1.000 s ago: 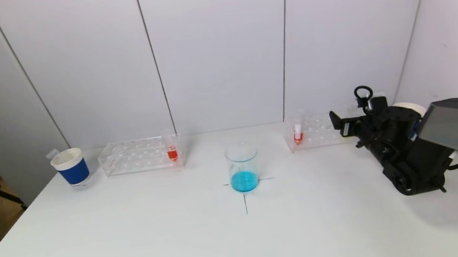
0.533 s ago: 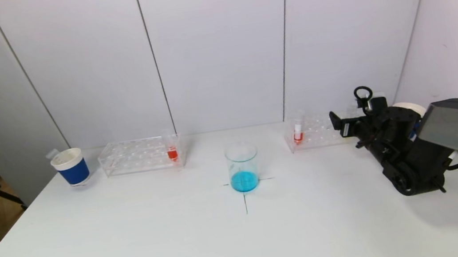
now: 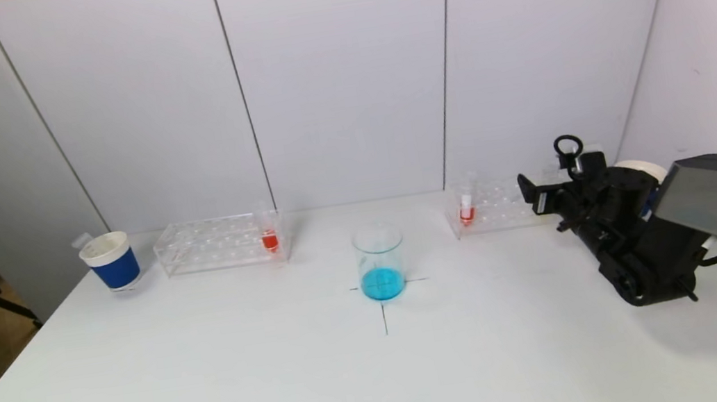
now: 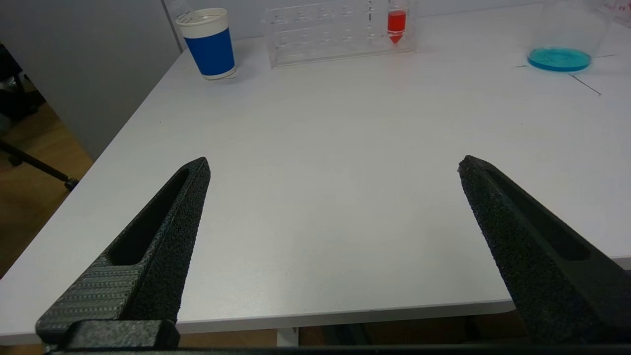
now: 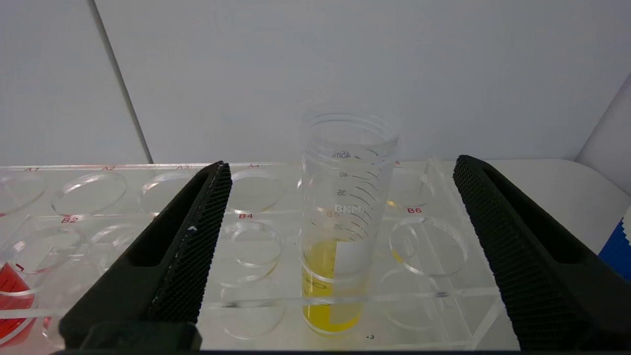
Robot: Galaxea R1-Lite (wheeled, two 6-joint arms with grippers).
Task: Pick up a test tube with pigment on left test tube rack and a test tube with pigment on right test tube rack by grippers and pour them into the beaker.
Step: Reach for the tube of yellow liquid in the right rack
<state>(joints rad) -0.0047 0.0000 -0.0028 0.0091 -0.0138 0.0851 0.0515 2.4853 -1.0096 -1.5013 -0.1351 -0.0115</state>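
The right end effector (image 5: 340, 207) is wide open at the right rack (image 5: 434, 296), with a tube of yellow liquid (image 5: 340, 236) standing in the rack between its fingers, not touching them. The left end effector (image 4: 333, 165) is wide open too, holding nothing, raised over the near edge of the counter (image 4: 335, 162). The beaker (image 3: 380, 261) with blue liquid stands in the middle, and a red tube (image 3: 269, 236) sits in the left rack (image 3: 210, 244).

High head camera looks down across the white table (image 3: 216, 389); left wrist camera views it from the near edge, right wrist camera close at the right test tube rack (image 5: 434, 296).
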